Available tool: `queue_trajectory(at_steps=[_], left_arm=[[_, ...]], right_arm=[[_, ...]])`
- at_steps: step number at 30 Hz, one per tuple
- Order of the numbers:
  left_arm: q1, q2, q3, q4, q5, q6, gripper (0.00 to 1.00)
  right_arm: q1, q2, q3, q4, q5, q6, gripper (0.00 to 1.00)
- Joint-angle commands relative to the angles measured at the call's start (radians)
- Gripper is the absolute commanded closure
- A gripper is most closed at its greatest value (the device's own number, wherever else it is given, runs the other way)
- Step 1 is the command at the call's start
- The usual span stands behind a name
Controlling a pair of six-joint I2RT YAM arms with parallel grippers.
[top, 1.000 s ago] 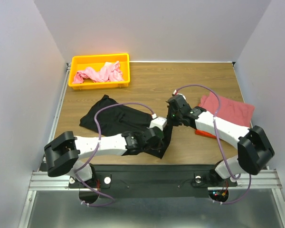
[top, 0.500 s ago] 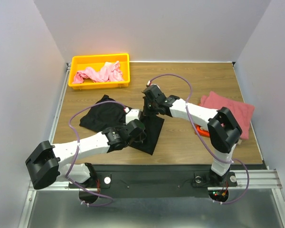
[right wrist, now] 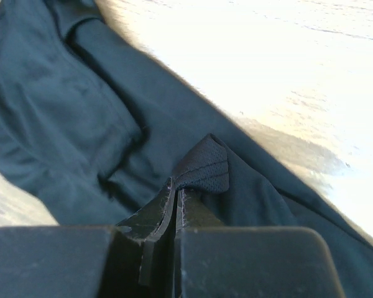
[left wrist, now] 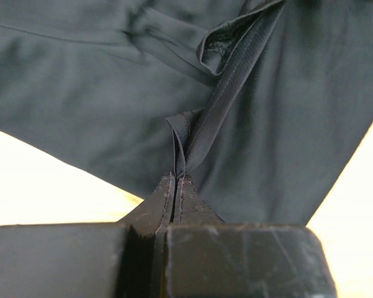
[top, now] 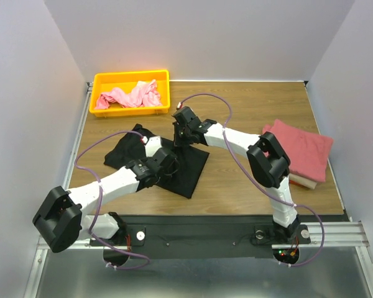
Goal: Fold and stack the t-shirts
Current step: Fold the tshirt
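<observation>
Black t-shirt (top: 189, 174) pinched in left claw (left wrist: 179, 180), right claw (right wrist: 176, 186).

The right gripper (right wrist: 176, 189) pinches a mesh-textured fold of the black t-shirt (right wrist: 68, 118), which spreads leftward; the wooden table (right wrist: 267, 68) lies ahead-right.

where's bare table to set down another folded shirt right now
Bare wood lies along the far edge between the yellow bin and the rose-red t-shirt, and near the front edge between the black t-shirt and the rose-red one. Centre-left is crowded: left fingers and right fingers both pinch the black t-shirt.
</observation>
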Motion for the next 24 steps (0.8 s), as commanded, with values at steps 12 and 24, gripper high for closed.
queue_trajectory(at_steps=[12,24], left_arm=[[0.160,0.048,0.004,-0.024,-0.071,-0.019,0.60],[0.060,-0.162,-0.048,0.118,0.103,0.082,0.02]], right_arm=[[0.007,0.142,0.175,0.037,-0.014,-0.036,0.69],[0.004,-0.203,-0.197,0.039,0.160,0.009,0.00]])
